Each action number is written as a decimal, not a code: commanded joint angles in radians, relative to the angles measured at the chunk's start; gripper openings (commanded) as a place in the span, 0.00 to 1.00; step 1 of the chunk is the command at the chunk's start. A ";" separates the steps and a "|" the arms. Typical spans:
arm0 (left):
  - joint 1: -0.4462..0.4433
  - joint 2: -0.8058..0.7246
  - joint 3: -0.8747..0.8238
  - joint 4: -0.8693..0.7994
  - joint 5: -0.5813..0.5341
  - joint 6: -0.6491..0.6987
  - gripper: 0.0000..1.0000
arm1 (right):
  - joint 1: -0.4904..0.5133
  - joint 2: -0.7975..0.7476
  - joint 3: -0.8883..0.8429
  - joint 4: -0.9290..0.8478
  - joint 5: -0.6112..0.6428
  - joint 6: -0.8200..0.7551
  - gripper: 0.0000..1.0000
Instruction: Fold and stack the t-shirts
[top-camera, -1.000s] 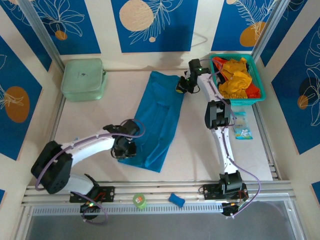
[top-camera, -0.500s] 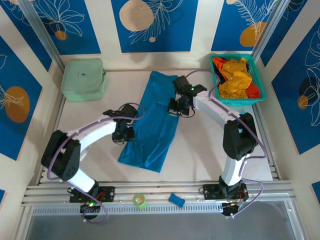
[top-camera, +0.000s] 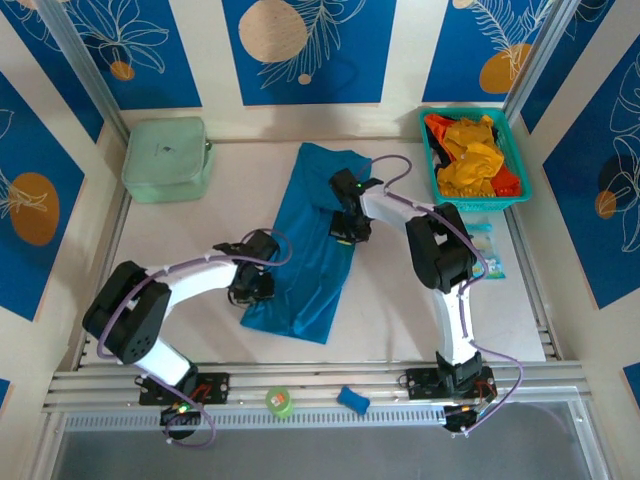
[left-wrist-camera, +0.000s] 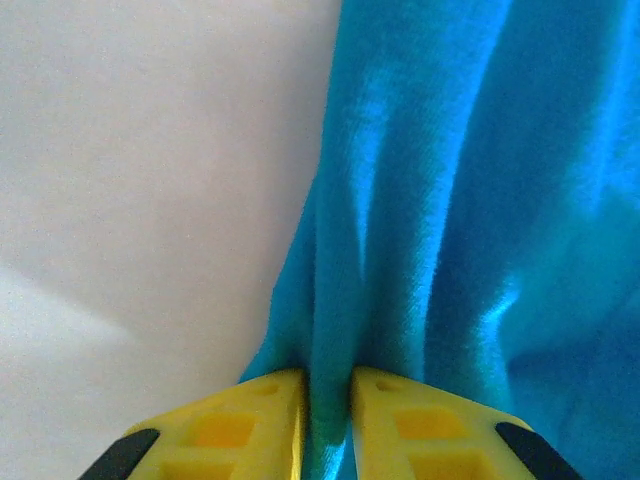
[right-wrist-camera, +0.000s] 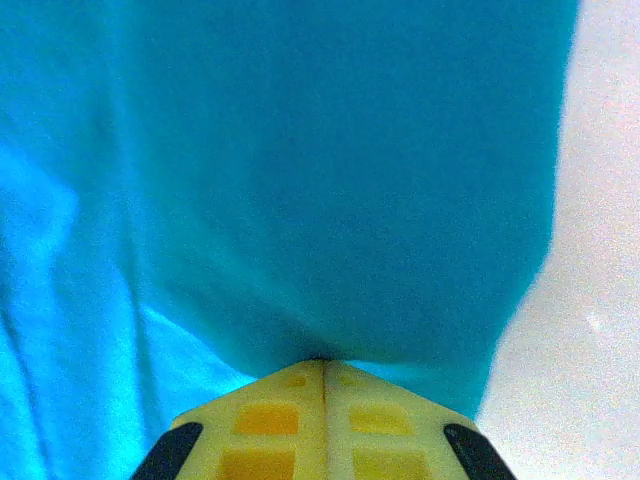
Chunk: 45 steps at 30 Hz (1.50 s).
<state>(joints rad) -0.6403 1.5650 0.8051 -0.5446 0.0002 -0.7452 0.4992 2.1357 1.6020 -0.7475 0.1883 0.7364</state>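
A blue t-shirt (top-camera: 318, 250) lies lengthwise in the middle of the table, folded into a long strip. My left gripper (top-camera: 256, 286) is at its near left edge. In the left wrist view the yellow fingers (left-wrist-camera: 240, 415) of the left gripper (left-wrist-camera: 327, 405) are shut on an upright fold of the blue t-shirt (left-wrist-camera: 470, 200). My right gripper (top-camera: 345, 226) is over the strip's right side. Its fingertips (right-wrist-camera: 300, 385) press together, and the right gripper (right-wrist-camera: 322, 372) is shut on nothing, its tips on the blue t-shirt (right-wrist-camera: 330, 180). Yellow-orange t-shirts (top-camera: 470, 160) and a red-orange one (top-camera: 507, 182) lie bundled in the basket.
The teal basket (top-camera: 520, 195) stands at the back right. A mint-green case (top-camera: 167, 158) sits at the back left. A small packet (top-camera: 486, 258) lies right of the right arm. A green tape roll (top-camera: 280, 400) and a blue object (top-camera: 352, 400) rest on the front rail.
The right gripper has moved from the shirt's far right corner in over the middle of the strip. The left gripper went farther away, then came back nearer along the left edge.
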 joint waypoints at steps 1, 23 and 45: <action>-0.076 0.076 -0.085 0.047 0.145 -0.101 0.21 | -0.027 0.064 0.054 -0.018 0.034 -0.066 0.00; -0.206 -0.066 0.132 -0.179 -0.051 -0.110 0.34 | -0.089 -0.096 0.072 -0.026 0.022 -0.276 0.00; -0.207 -0.515 0.157 0.359 -0.075 1.406 1.00 | 0.082 -1.456 -0.724 -0.012 -0.347 -1.465 0.58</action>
<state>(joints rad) -0.8410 1.1042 1.0290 -0.1658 -0.2455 0.3286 0.5610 0.7341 0.9459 -0.6651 -0.0517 -0.4366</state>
